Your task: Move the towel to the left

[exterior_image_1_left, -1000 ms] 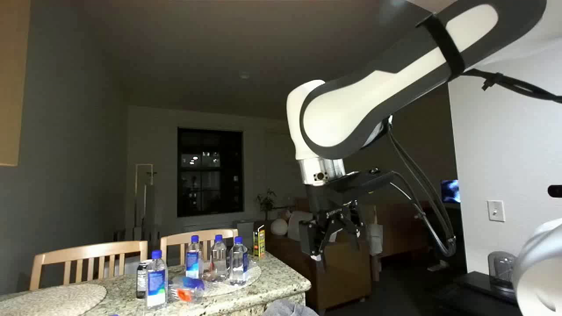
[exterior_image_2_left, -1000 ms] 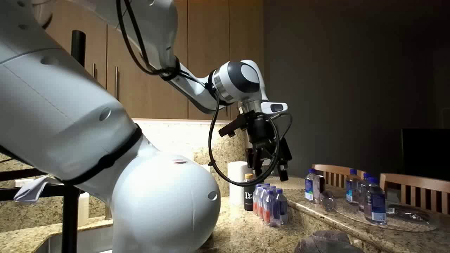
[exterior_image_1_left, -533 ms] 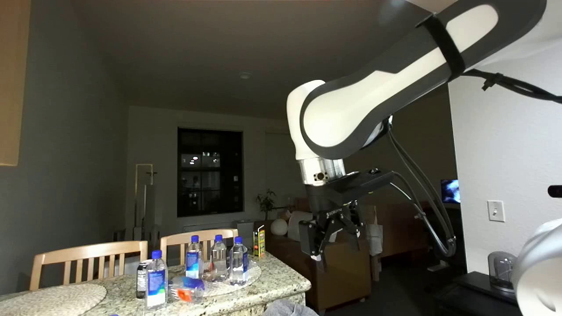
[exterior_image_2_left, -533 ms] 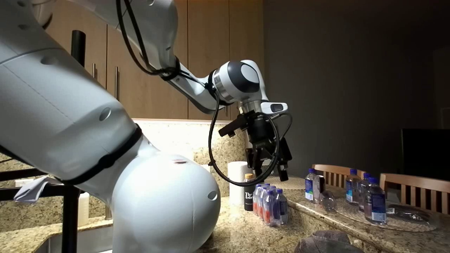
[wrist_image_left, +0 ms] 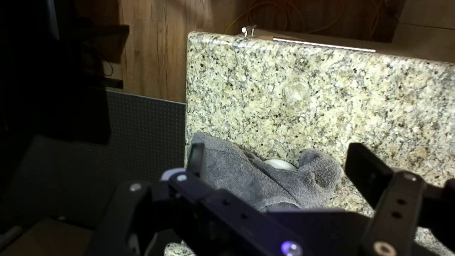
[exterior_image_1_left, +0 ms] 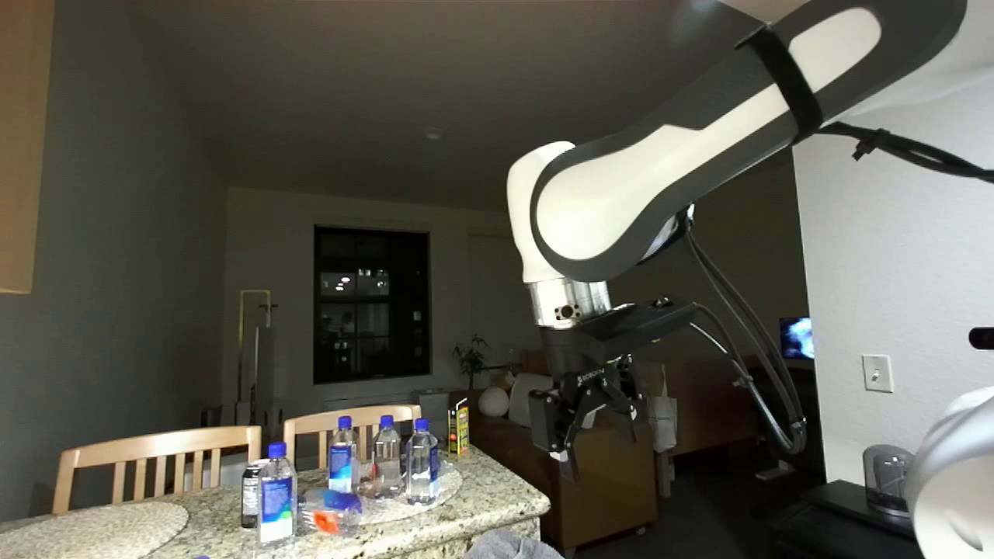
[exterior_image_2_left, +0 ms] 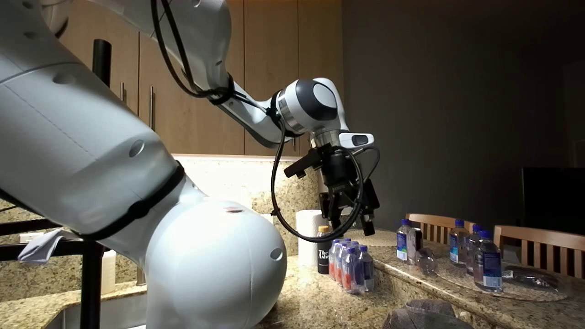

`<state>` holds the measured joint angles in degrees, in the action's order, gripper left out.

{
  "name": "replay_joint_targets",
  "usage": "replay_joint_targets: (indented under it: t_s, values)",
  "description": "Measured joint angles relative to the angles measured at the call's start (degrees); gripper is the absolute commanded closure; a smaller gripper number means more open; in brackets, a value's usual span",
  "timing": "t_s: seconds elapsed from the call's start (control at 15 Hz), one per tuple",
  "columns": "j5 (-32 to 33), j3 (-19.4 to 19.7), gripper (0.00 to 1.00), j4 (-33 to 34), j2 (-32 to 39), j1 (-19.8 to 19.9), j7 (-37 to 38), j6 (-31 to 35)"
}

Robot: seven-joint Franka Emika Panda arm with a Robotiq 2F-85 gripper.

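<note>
Nothing visibly moved since second ago: tool [wrist_image_left: 279,164] hangs above grey towel [wrist_image_left: 233,172], jaws spread wide.

- Dark window [exterior_image_1_left: 371,304] here, bright spots [exterior_image_1_left: 347,280] glinting in it!
- Two slatted wooden chairs [exterior_image_1_left: 159,442], showing in both exterior views.
- Brilliantly lit, that speckled backsplash [exterior_image_2_left: 237,180], under wooden cabinets [exterior_image_2_left: 269,55]!
- And down below, wooden floor [wrist_image_left: 153,46]!

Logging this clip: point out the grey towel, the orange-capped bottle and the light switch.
Grey towel [wrist_image_left: 249,179]: wrist view, middle of the rumpled cloth.
Orange-capped bottle [exterior_image_2_left: 322,262]: an exterior view, its dark label.
Light switch [exterior_image_1_left: 877,373]: an exterior view, middle of its plate.
</note>
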<state>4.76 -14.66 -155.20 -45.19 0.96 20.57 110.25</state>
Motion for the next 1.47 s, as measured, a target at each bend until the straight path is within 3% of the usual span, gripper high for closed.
replay_joint_targets:
  t_s: [0.67,1.47]
  values:
    - [0.13,0.99,0.0,1.61,3.45,-0.06,-0.12,2.12]
    - [0.05,7.6,0.0,15.58,27.81,-0.29,-2.67,12.76]
